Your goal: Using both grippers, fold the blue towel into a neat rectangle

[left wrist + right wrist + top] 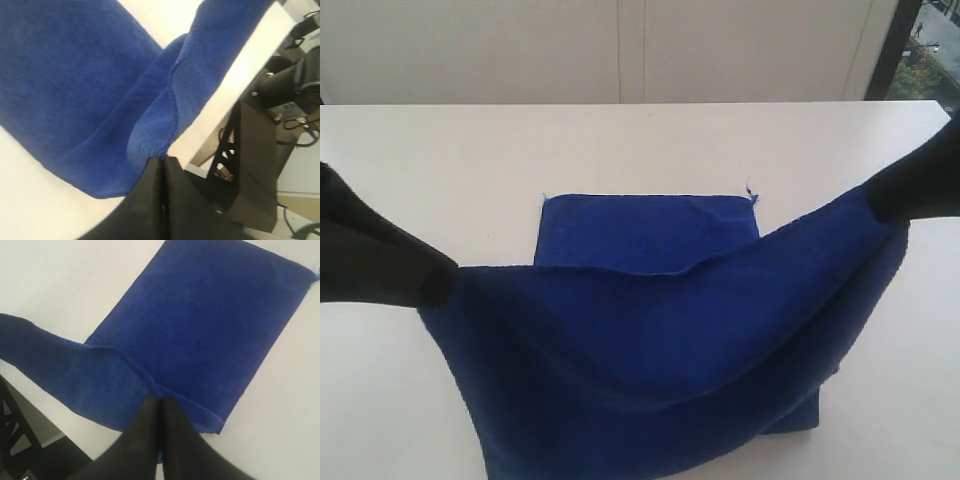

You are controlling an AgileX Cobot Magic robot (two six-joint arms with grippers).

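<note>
Left jaws and right jaws both clenched, each pinching a corner of the blue towel (650,370). The lifted half sags like a hammock between them, and the other half lies flat on the surface (620,140) beyond the jaws. Risks: both grips look shallow, so tension could pull a corner free; the slack middle may land first and crease, or drag the flat half askew.

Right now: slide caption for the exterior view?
Left claw and right claw hold the blue towel up by one edge, cloth sagging between them, far part flat on the white table.
</note>
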